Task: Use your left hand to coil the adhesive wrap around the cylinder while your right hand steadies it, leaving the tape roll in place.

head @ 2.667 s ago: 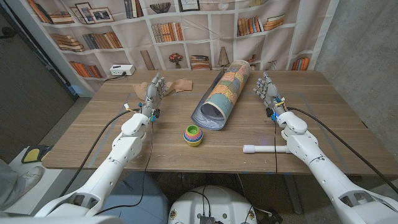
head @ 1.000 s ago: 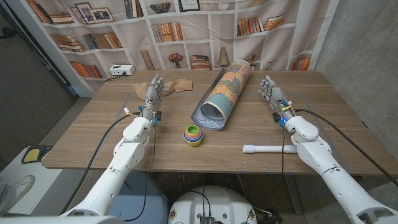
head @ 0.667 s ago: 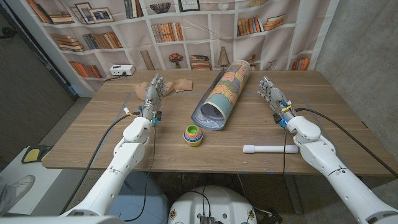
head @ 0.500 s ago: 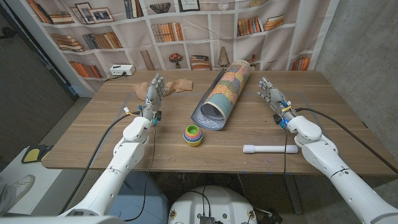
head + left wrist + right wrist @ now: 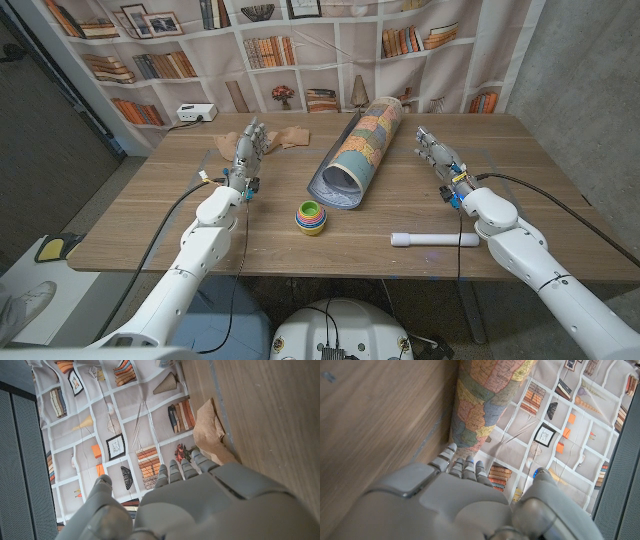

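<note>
The map-printed cylinder (image 5: pixel 358 148) lay on the counter (image 5: pixel 520 215) between the two robot hands, nearer the right robot hand (image 5: pixel 434 152), touching neither. Both the right and the left robot hand (image 5: pixel 246 150) held nothing, fingers apart. The left wrist view showed crumpled brown wrap (image 5: pixel 210 430) just beyond that hand's fingertips (image 5: pixel 173 467). The right wrist view showed the cylinder's map print close ahead of its fingers (image 5: pixel 451 451).

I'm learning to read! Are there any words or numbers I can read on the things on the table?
None can be read.
Rolled-up colourful map: its patches may carry print, too small and blurred to read.
White box with dark sockets at the table's far edge: no readable label.
Stack of rainbow-coloured cups and white plastic tube: no writing shows.
</note>
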Motion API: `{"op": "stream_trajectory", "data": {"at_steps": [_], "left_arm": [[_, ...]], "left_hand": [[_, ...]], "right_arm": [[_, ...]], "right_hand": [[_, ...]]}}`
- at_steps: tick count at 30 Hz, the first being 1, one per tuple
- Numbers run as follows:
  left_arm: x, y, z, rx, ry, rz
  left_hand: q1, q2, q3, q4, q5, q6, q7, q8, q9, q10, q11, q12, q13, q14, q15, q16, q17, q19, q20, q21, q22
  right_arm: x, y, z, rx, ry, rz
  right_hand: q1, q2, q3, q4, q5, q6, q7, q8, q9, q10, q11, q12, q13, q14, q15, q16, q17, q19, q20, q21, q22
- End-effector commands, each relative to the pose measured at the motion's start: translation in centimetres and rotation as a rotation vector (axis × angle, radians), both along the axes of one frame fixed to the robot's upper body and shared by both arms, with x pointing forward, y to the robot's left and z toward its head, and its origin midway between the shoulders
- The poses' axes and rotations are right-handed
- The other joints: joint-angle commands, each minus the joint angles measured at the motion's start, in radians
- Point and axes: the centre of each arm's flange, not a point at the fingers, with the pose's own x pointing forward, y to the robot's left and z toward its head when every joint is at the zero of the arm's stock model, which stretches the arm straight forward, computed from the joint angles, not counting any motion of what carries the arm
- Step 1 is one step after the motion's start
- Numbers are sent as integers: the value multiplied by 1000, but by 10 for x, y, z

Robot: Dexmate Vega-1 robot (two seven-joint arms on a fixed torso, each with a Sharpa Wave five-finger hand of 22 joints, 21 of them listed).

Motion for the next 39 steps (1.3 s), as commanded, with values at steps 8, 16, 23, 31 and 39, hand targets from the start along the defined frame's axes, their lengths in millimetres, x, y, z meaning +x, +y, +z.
{"op": "stream_trajectory", "data": {"at_steps": [8,16,23,31,39], "left_arm": [[-4,11,-6,3,22,13],[-2,15,-4,9,27,22],[3,16,-5,5,41,23],[7,19,-4,5,40,24],[9,17,-3,11,37,18]], "left_hand": [[10,4,2,-5,1,-1,-1,-1,5,8,0,3,3,-4,-2,7,5,2,5,7,4],[9,4,2,-5,1,0,-1,-1,5,7,-1,2,3,-4,-2,7,5,1,5,6,4],[8,4,2,-6,1,1,-3,-1,5,6,1,1,3,-5,-2,6,5,0,6,6,4],[8,5,2,-7,1,0,-4,-2,5,8,-1,2,3,-4,-2,7,5,0,6,6,4],[7,5,2,-7,1,1,-3,-1,5,8,-3,2,3,-4,-2,7,5,-1,6,6,4]], "right_arm": [[-7,14,-1,-128,2,-144],[-12,23,7,-280,53,-244],[-15,28,8,-324,66,-261],[-29,34,10,-425,65,-364],[-29,38,8,-441,75,-376]], "right_hand": [[16,4,4,-13,4,17,-1,7,5,9,-2,6,2,3,-5,7,0,7,-6,5,3],[21,6,4,-20,3,22,-10,7,5,8,-6,5,2,-18,-17,1,-1,-5,-6,2,3],[23,8,3,-22,3,12,-10,3,5,-4,-4,0,2,-27,-14,0,-1,-11,-7,1,3],[25,10,3,-25,2,12,-9,3,5,-3,3,1,2,-28,-10,1,-1,-10,-5,2,3],[26,11,3,-27,2,13,-10,3,5,-3,3,2,2,-27,-10,3,-1,-11,-4,2,3]]}}
